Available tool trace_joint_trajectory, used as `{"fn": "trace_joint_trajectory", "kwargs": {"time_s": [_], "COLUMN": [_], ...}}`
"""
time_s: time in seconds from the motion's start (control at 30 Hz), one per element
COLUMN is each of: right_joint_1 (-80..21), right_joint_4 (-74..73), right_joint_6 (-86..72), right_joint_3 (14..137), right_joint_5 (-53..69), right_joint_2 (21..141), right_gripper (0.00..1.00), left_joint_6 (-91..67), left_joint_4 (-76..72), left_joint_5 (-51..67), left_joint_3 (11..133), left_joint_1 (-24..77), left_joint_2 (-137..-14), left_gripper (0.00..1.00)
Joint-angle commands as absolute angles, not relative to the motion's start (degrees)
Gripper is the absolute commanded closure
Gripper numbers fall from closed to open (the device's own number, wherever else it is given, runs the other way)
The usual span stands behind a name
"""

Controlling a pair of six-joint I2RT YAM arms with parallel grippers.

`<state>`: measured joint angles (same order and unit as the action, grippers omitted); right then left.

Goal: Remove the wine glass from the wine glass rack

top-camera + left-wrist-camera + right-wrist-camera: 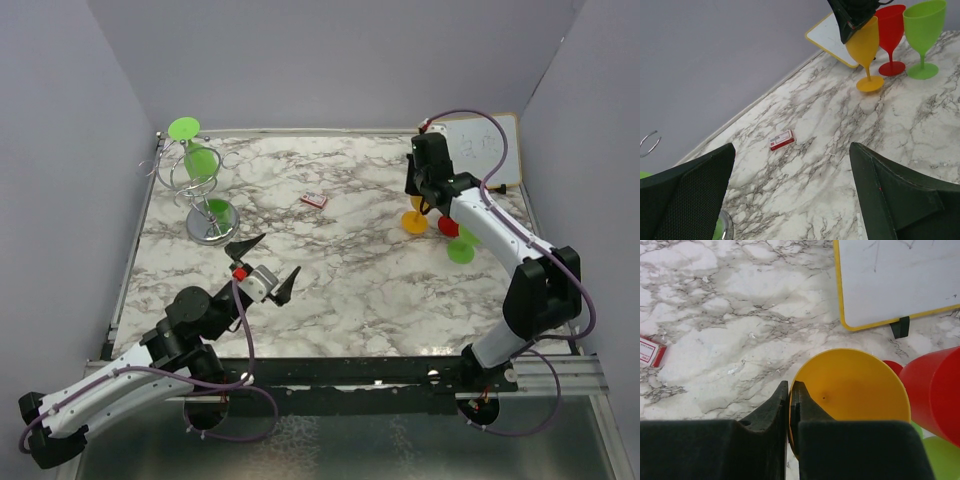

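The wine glass rack (205, 190), thin silver wire on a round base, stands at the back left. A green wine glass (198, 158) hangs upside down on it, foot up. More green shows low by the base (216, 208). My left gripper (265, 264) hovers open and empty over the marble, in front and to the right of the rack; its fingers (690, 200) frame bare table. My right gripper (790, 390) is shut on the rim of a yellow wine glass (860, 385), one finger inside and one outside; the glass (414, 221) is upright with its foot at the table.
A red glass (447, 226) and a green glass (460, 248) stand upright just right of the yellow one. A white board with a yellow edge (485, 148) stands at the back right corner. A small red-and-white box (313, 200) lies mid-table. Grey walls enclose three sides.
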<state>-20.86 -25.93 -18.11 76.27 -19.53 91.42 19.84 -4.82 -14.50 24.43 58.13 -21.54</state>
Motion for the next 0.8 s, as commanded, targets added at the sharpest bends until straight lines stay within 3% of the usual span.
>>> {"fn": "trace_joint_trajectory", "kwargs": {"time_s": [0.0,0.1,0.37,0.57,0.77], "right_joint_1": [-20.38,-20.39,-20.39,-20.35,-20.37], "right_joint_4": [-21.28,-19.33,-18.98,-19.58,-23.30], "right_joint_6": [-17.77,-17.76,-17.36,-15.02,-13.76], "right_joint_3": [74.64,72.47,71.16,71.59,74.42], "right_joint_5": [-23.34,-22.69,-21.71,-19.21,-13.92], "right_joint_2": [91.83,91.50,91.93,88.94,82.23], "right_gripper": [0.94,0.88,0.83,0.45,0.29], "left_joint_6": [19.60,19.65,19.08,18.35,16.82], "left_joint_4": [-6.85,-6.78,-6.46,-6.27,-5.29], "left_joint_5": [-16.35,-16.48,-16.61,-17.17,-17.84], "left_joint_3": [25.27,25.32,25.64,26.27,29.76], "left_joint_1": [57.33,57.00,56.45,55.65,54.19], "left_joint_2": [-20.22,-20.13,-20.67,-21.75,-26.59], "left_gripper": [0.01,0.01,0.01,0.01,0.01]}}
